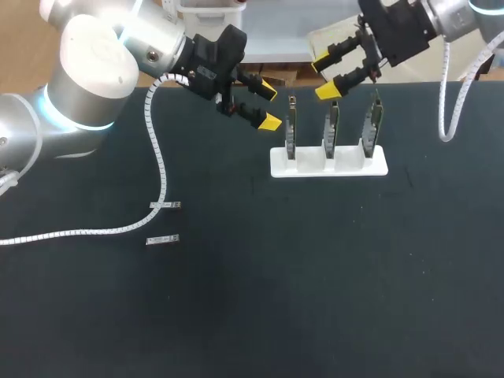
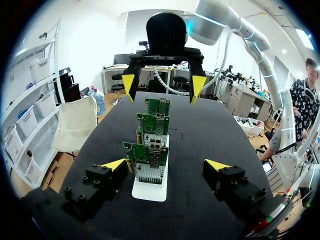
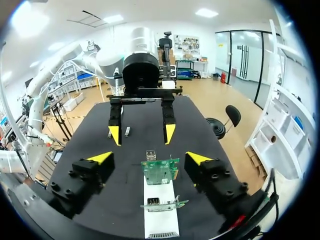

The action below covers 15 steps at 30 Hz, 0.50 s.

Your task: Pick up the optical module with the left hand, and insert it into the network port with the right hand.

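Left arm [image 1: 94, 67] and right arm [image 1: 455, 14] hover, jaws released, facing across the network-card rack [image 1: 315, 165].

You have bright, even light falling from overhead; the black table [image 1: 315, 276] soaks it up and shows almost no shadows, so the white stand [image 1: 346, 167] stands out hard against it; expect glare on the left arm [image 1: 94, 55], whose silver shell is washed nearly white; the optical module [image 1: 162, 239] gives only a faint pale glint; in both wrist views the table's straight edges bow towards the rim.
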Available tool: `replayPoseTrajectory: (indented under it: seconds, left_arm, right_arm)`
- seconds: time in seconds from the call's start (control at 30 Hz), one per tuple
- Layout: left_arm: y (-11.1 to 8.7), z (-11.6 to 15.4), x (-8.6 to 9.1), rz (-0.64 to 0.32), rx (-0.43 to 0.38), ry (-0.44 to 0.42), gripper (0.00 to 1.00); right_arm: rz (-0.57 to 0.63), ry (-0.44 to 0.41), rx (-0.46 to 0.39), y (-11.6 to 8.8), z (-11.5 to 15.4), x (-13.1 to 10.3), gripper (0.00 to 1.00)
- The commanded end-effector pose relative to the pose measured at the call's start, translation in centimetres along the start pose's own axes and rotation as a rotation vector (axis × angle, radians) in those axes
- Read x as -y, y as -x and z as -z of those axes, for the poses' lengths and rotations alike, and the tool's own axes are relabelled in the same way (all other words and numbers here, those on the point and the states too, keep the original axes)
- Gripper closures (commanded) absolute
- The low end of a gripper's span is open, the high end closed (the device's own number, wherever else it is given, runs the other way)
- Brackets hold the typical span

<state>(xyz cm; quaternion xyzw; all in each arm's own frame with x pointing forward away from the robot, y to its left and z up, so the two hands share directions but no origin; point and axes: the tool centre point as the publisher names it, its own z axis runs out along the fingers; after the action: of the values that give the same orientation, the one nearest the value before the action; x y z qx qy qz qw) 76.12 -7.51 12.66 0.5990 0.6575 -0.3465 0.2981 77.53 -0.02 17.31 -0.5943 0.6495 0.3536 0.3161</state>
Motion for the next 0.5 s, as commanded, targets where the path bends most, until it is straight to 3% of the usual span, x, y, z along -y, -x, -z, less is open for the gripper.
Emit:
replayPoseTrajectory:
  seconds: [0.03,0.5]
  left_arm:
    - [0.1,0.0,-0.2,0.001,-0.005,-0.005,0.00]
    - [0.1,0.0,-0.2,0.001,-0.005,-0.005,0.00]
  right_arm:
    - [0.004,-0.010,0.005,-0.3,0.1,-0.5,1.00]
    - [0.014,-0.004,0.010,0.2,-1.0,-0.6,1.00]
